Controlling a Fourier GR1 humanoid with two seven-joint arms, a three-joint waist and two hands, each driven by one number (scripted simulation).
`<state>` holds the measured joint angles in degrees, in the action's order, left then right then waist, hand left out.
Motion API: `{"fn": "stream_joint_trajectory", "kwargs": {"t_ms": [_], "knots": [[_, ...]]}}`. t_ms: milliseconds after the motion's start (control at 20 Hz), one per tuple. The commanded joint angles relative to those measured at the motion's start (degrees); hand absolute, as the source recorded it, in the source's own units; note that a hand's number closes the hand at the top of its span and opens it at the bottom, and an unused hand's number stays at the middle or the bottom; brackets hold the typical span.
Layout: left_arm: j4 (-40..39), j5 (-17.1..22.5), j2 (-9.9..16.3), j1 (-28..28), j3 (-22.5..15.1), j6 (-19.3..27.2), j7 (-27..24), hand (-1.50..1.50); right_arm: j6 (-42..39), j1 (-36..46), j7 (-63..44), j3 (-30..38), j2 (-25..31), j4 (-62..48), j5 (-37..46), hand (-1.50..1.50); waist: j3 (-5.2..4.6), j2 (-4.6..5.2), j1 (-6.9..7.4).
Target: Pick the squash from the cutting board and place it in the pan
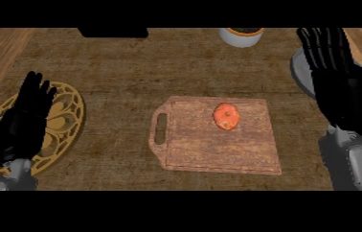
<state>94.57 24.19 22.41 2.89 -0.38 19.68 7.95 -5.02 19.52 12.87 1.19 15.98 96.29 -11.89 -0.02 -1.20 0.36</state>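
The squash (226,116) lies on my cutting board (212,149); my right hand (332,82) hangs open over the pan (302,75), my left hand (25,121) open.

No readable text

No lettering, label, brand, number or sign can be read on anything lying on the surface (127,73).

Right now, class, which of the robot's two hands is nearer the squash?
The right hand: it hangs open just past the board's right edge, by the squash. The left hand rests open far off, over the gold trivet.
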Motion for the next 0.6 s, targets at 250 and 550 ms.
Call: {"fn": "stream_joint_trajectory", "kwargs": {"t_ms": [250, 550], "knots": [[-6.4, -2.6, -7.3, -6.9, -6.9, 2.0, 0.1, 0.00, 17.7, -10.6, -11.1, -0.5, -11.8, -9.1, 4.7, 1.50, -0.14, 1.98, -1.18], [-6.2, -2.9, -9.6, -8.8, -9.9, 1.5, -0.3, 0.00, 40.5, -21.3, -3.0, -12.6, -15.7, -6.3, 33.2, -1.50, -0.26, 0.81, -1.79]]}}
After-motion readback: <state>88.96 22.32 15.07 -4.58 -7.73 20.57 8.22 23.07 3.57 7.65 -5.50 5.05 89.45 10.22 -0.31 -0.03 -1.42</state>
